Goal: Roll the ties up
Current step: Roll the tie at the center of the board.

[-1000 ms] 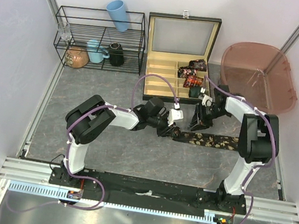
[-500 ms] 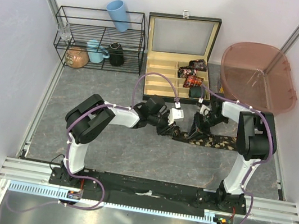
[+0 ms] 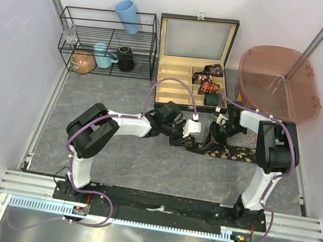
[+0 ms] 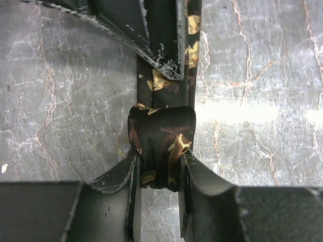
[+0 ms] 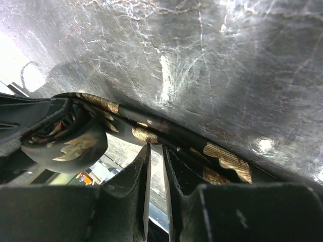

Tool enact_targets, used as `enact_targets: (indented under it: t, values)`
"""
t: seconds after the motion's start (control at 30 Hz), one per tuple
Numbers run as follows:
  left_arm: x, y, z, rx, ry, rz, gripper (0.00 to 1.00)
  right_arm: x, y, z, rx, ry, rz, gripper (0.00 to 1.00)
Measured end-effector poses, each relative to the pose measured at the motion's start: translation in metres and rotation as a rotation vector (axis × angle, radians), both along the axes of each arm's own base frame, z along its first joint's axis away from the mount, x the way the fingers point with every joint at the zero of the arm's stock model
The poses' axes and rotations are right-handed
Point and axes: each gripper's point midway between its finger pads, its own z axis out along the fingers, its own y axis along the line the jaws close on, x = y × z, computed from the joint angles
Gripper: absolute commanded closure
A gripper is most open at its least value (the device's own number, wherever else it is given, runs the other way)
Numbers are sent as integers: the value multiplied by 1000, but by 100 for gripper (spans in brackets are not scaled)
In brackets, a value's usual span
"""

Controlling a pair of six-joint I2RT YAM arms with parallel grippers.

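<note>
Now my left pincer (image 4: 157, 172) pinches the tie's (image 4: 162, 130) rolled end; my right pincer (image 5: 156, 152), nearly pressed together, meets its flat strip, gripping or not I cannot tell.

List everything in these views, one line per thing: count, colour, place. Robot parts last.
tie on the table: one, dark with gold print, flat strip mid-table, left end coiled
rolled ties: at least three, dark with red or pink prints, box's right compartments
box: one, black with tan inside, lid open, far centre
wire rack: one, black, far left
cup: one, light blue, tilted on the rack's top
teal mug: one, in the rack
black mug: one, beside it
glass: one, clear, rack's left end
round pot: one, brown, rack's near-left corner
tub: one, translucent reddish, far right
table: grey marbled
left gripper: clamped on the coil
right gripper: at the strip, grip unclear
</note>
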Motion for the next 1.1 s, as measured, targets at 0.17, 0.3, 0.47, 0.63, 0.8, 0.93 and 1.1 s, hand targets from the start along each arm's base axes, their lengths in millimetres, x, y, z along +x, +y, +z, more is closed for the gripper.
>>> enact_targets:
  t: [0.17, 0.3, 0.47, 0.63, 0.8, 0.93, 1.1]
  values:
    - [-3, 0, -3, 82, -27, -6, 96, 0, 0, 0, 1, 1, -4, 76]
    - [0, 1, -4, 144, -40, 5, 94, 0, 1, 1, 3, -6, -4, 76]
    - [-5, 4, -17, 206, -78, -22, 93, 0, 3, 2, 16, -15, -1, 69]
    - [-1, 1, -17, 252, -95, -27, 92, 1, 8, 7, 59, -21, 2, 53]
    - [3, -1, -18, 279, -107, -25, 91, 3, 14, 17, 114, -50, 10, 44]
    - [4, -2, -18, 289, -119, -25, 91, 7, 17, 33, 154, -96, 13, 40]
    - [4, -2, -18, 291, -127, -32, 90, 15, 24, 48, 207, -141, 5, 39]
